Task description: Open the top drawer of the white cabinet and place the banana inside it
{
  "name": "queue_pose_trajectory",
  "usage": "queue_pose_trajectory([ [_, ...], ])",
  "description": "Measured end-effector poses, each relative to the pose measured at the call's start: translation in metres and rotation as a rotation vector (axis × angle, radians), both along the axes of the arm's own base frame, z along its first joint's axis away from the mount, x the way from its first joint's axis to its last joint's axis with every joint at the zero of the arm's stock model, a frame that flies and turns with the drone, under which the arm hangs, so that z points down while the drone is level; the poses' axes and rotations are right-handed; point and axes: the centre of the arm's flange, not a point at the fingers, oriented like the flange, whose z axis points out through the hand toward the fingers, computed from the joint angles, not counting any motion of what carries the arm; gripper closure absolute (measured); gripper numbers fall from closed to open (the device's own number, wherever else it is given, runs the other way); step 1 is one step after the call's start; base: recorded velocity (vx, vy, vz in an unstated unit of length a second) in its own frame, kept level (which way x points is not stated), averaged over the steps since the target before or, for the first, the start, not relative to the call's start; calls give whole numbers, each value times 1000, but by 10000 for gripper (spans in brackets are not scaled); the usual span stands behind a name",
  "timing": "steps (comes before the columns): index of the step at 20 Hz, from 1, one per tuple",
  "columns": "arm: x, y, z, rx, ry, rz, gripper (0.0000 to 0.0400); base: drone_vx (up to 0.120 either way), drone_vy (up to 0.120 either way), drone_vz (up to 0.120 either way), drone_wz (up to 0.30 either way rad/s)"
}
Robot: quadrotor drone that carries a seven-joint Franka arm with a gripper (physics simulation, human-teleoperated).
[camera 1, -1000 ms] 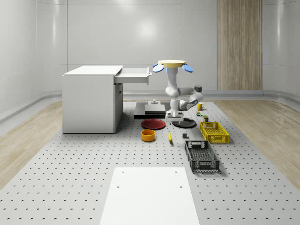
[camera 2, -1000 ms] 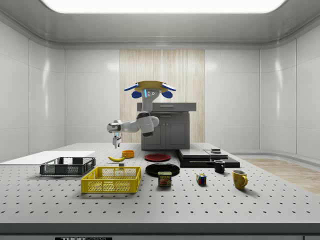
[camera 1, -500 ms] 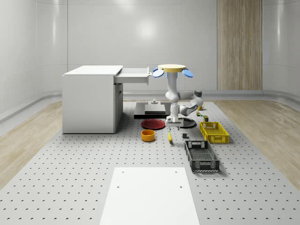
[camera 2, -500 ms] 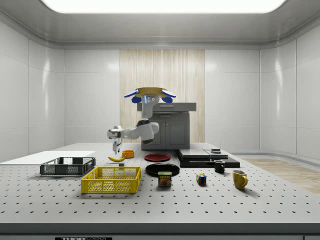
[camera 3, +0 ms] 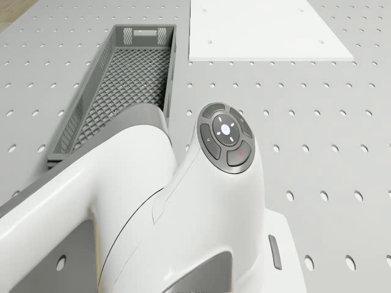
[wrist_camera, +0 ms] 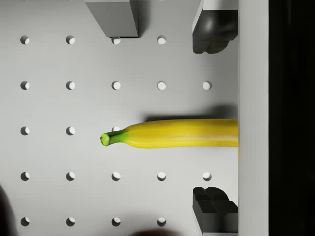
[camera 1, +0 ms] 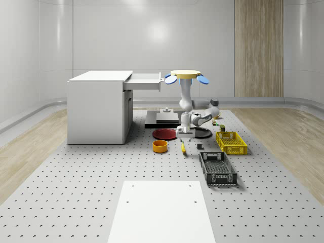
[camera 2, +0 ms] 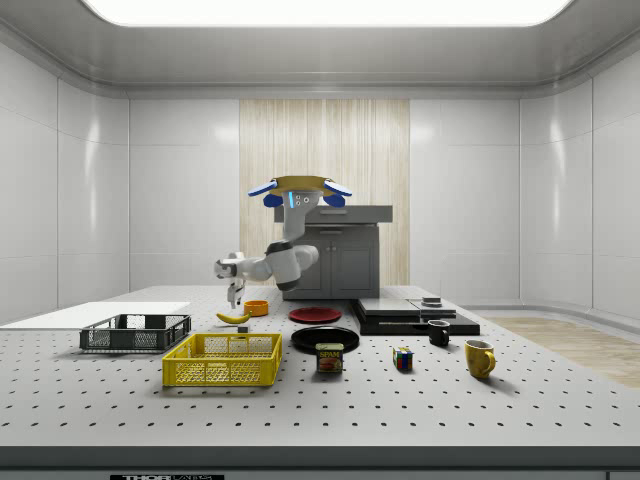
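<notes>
Lowered since the earlier frame, gripper [camera 2: 234, 297] spread open directly above banana [wrist_camera: 172, 133] lying on table [camera 1: 76, 172]; drone [camera 1: 184, 74] hovering beside open top drawer [camera 1: 145, 82]; grasp and placement outstanding.

the perforated table [camera 1: 76, 177] carries a white cabinet [camera 1: 98, 109] toward its far left, a white sheet [camera 1: 162, 210] at the near edge, and mid-table a banana [camera 2: 233, 318], orange bowl [camera 1: 160, 146], red plate [camera 1: 165, 134], black plate [camera 2: 325, 339], yellow crate [camera 1: 231, 143] and grey crate [camera 1: 217, 168].
</notes>
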Motion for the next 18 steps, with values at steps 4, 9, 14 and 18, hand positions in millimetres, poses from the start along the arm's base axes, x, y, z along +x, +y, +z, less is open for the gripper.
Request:
queue_pose_trajectory([
  [4,0,12,12,0,0,0,0,0,0,0,0],
  [9,11,18,26,0,0,0,0,0,0,0,0],
  [14,25,20,38,0,0,0,0,0,0,0,0],
  [18,30,14,45,0,0,0,0,0,0,0,0],
])
